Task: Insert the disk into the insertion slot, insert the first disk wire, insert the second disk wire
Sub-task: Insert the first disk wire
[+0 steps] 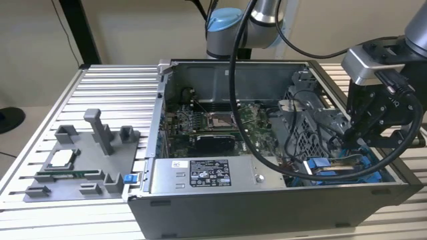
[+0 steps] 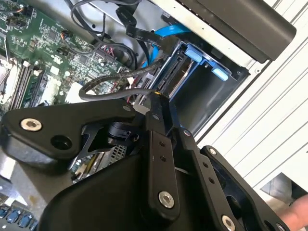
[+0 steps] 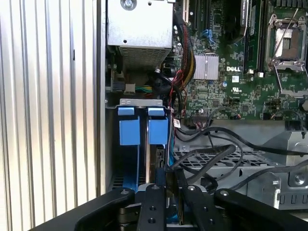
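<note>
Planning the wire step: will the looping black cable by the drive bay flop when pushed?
Probably floppy yet springy: the black cable arcs in a free loop, so a push would likely swing it. It looks thin, so likely light. Its end near the insertion slot seems stiffer.

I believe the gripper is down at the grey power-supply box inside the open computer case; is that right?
Not quite: in the exterior view the gripper is down at the blue-railed insertion slot, at the exterior view's right end of the open computer case; the grey power-supply box lies to the exterior view's left of it.
</note>
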